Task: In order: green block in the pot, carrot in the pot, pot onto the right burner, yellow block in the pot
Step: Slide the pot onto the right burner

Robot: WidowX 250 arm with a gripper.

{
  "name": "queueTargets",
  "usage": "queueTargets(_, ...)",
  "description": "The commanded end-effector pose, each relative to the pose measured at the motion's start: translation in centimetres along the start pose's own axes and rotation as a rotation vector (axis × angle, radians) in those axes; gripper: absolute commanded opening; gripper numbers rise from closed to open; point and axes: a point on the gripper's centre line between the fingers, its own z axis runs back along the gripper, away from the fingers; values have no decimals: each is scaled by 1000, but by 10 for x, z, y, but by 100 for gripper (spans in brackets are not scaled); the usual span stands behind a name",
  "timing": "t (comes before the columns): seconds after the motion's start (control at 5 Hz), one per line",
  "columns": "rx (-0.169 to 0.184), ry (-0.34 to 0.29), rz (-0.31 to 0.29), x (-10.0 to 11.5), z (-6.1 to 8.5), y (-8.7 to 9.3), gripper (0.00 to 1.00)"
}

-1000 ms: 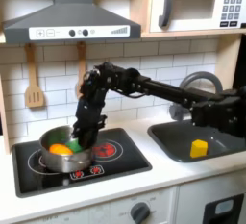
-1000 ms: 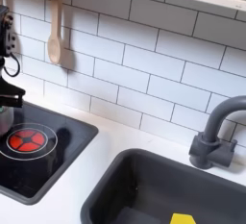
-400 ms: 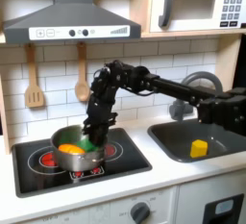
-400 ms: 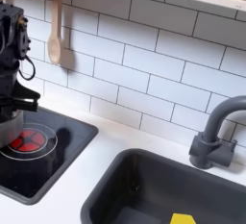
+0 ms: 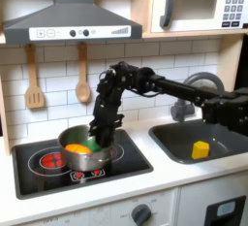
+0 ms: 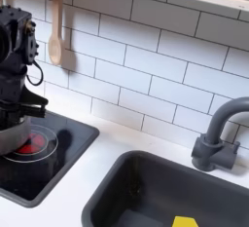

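Two things already sit in the pot: the carrot [image 5: 75,149], orange, and a slip of green beside it that I read as the green block [image 5: 89,148]. And the jaws [image 5: 101,138] are down at the pot's [image 5: 83,152] rim on the first exterior view's right, apparently pinching the steel wall, though the fingers are too dark and small for me to say for sure they are clenched on it. A rim hold makes sense here: there is nothing to lift, and the pot only needs dragging flat across the glass.

In the first exterior view the pot straddles the middle of the black cooktop [image 5: 136,159], with one red ring bare at the left and the right burner [image 5: 107,153] partly under the pot's edge. So, by my judgement, this is the slide step, underway but short of centred. In the second exterior view the pot comes in at the left edge, overlapping the red rings.

Outward now: the arm [image 5: 165,84] reaches in from the right, arched high over the worktop [image 6: 92,172], clear of the faucet [image 6: 216,133]. Well apart, the yellow block [image 5: 200,149] waits in the sink [image 5: 170,143], its turn last.
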Motion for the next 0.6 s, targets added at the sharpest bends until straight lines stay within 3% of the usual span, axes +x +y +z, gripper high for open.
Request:
queueTargets(0.0, -15, -2, -22, -5, 1, -8, 0)
queueTargets(0.4, -24, 5, -33, -7, 1, -9, 0)
